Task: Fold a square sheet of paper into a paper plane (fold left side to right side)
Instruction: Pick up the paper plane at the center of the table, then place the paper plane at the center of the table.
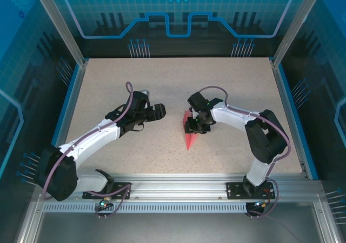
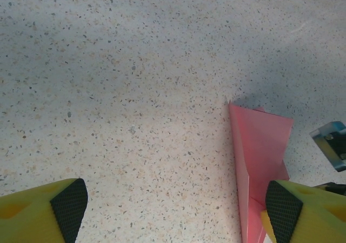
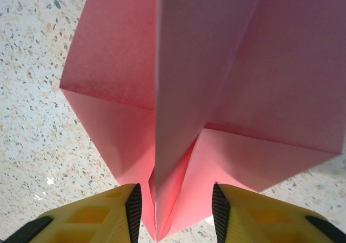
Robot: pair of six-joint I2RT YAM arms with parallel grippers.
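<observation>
Speckled beige table [image 1: 108, 81]: it takes up the whole floor of the blue-walled cell, and both arms reach out over the middle of it.
Left arm [image 1: 92, 137]: white with black joints, stretched from the near left corner toward the centre, stopping short of the paper.
Right arm [image 1: 254, 129]: bent at the elbow on the right side, its forearm running left toward the centre, wrist down over the paper.
Sheet of paper [image 1: 189, 135]: salmon pink and folded to a narrow triangle. It lies near the middle of the table, a little right of centre, with its point toward the arm bases. From the right wrist [image 3: 216, 65] a raised centre fold runs along it, with flaps spreading to both sides. From the left wrist [image 2: 259, 146] its left edge sits just inside the right-hand finger.
Left gripper [image 1: 155, 112]: jaws spread wide, with bare table between them [image 2: 175, 202] and nothing held. It sits beside the paper on its left.
Right gripper [image 1: 193, 125]: jaws part-way apart and astride the raised fold [image 3: 175, 200]. I cannot tell whether the pads touch it.
Finger pads [image 2: 70, 202]: black ribbed faces on yellow fingers.
</observation>
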